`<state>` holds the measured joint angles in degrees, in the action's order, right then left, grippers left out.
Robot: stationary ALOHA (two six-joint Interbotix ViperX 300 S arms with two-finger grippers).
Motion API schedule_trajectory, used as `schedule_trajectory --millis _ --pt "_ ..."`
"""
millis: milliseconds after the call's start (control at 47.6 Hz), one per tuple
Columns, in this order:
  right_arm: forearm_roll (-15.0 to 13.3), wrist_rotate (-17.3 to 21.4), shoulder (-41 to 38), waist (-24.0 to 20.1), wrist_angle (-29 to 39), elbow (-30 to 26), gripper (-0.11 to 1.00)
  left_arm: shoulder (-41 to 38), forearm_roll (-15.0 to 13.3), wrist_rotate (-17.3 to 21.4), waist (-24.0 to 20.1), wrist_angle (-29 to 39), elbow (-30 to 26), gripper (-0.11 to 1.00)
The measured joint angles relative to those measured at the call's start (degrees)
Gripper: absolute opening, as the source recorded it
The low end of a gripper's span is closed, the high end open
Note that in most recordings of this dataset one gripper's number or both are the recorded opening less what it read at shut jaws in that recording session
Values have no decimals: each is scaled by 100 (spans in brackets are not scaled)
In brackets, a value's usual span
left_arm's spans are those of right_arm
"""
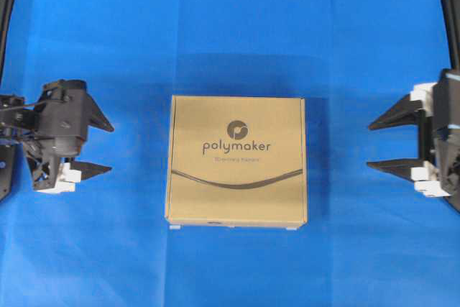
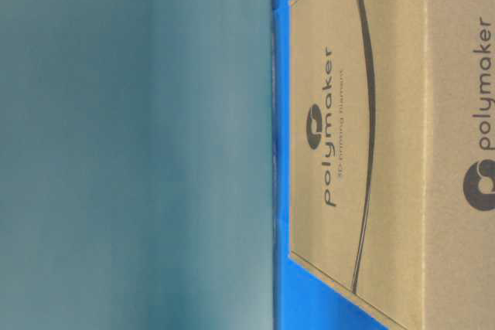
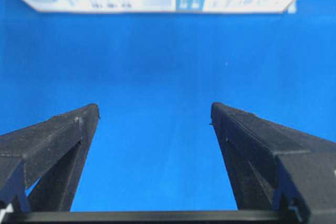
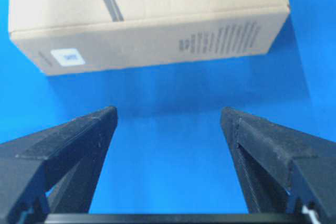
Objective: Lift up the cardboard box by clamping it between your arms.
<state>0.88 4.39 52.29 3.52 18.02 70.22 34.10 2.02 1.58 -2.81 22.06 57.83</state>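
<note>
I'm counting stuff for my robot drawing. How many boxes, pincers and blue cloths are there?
Cardboard box: 1
Pincers: 2, the left pincer and the right pincer, both open
Blue cloth: 1
Total: 4

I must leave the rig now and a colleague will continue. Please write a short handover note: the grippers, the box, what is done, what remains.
Left gripper: open, holds nothing, apart from the box's left side.
Right gripper: open, holds nothing, apart from the box's right side.
Cardboard box: flat on the blue cloth, midway between both grippers, logo side up.
Done: both grippers face the box from opposite sides.
Left: bring both in against the box's sides, clamp it, lift.
</note>
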Motion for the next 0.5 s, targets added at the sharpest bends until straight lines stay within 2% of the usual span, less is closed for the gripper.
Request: schedule_trajectory --millis 189,504 --pt "9 132 633 0 176 185 99 141 0 -9 9 -413 62 84" --pt "53 237 1020 0 167 220 98 264 -9 0 9 -1011 141 84"
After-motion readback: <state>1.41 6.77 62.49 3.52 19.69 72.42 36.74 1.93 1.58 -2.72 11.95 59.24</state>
